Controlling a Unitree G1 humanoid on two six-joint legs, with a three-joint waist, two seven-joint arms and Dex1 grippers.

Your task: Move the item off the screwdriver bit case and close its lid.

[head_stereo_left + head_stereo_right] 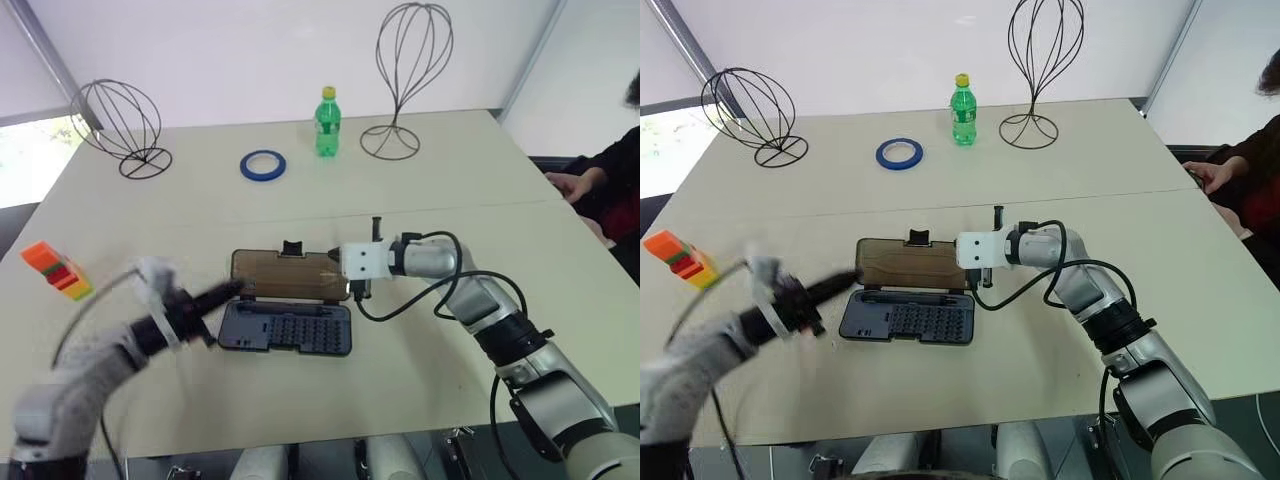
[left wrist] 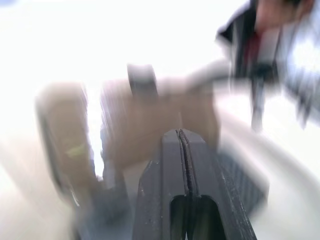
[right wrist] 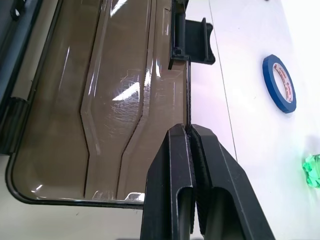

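On the pale matte table we see the screwdriver bit case lying open: a flat, dark grey-blue plastic tray with rounded corners and rows of small bits, hinged along its far edge to the lid. The lid is a glossy, translucent brown panel of the same rounded-rectangle shape, lying flat, with a small black latch tab at its far edge. In the right wrist view its surface shows moulded ridges and bright reflections.

The item, a blocky stack of toy pieces with an orange top over red, green and yellow layers, sits well apart from the case near the table's left edge.

Our right gripper has its two black fingers pressed together, their tips at the lid's right-hand end; we cannot tell whether they pinch its thin rim. Our left gripper is also clenched, holding nothing, its tips just over the lid's left corner.

Farther back stand two wire dome frames, a blue tape ring and a green plastic bottle. A person's dark sleeve rests at the right edge.
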